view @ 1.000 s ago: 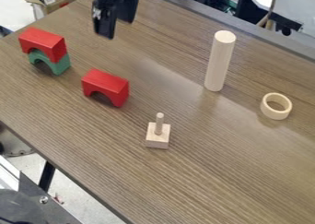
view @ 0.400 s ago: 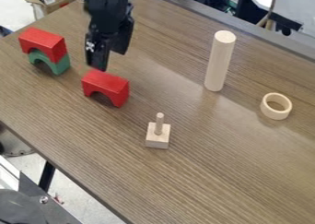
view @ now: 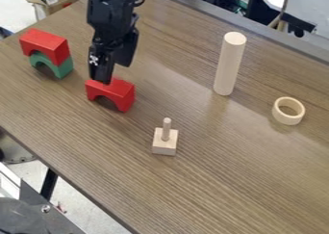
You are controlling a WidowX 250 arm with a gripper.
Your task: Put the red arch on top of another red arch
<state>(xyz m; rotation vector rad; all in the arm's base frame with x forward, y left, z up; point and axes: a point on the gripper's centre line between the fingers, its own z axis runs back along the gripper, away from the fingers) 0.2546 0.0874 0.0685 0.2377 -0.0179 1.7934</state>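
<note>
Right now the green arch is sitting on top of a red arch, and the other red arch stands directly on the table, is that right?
Not quite: the camera view shows the first pair the other way round, with the red arch on top of the green arch. The other red arch does stand directly on the table.

My tool [view: 112,73] hides part of the rear top of the lone red arch [view: 118,92]; whether the two touch is unclear. The arm [view: 110,11] is cropped by the top edge, as is a cardboard box [view: 56,6]. The stacked red arch [view: 46,41] conceals the top of the green arch [view: 62,69]. The tabletop [view: 250,175] runs out of frame at right and bottom.
</note>
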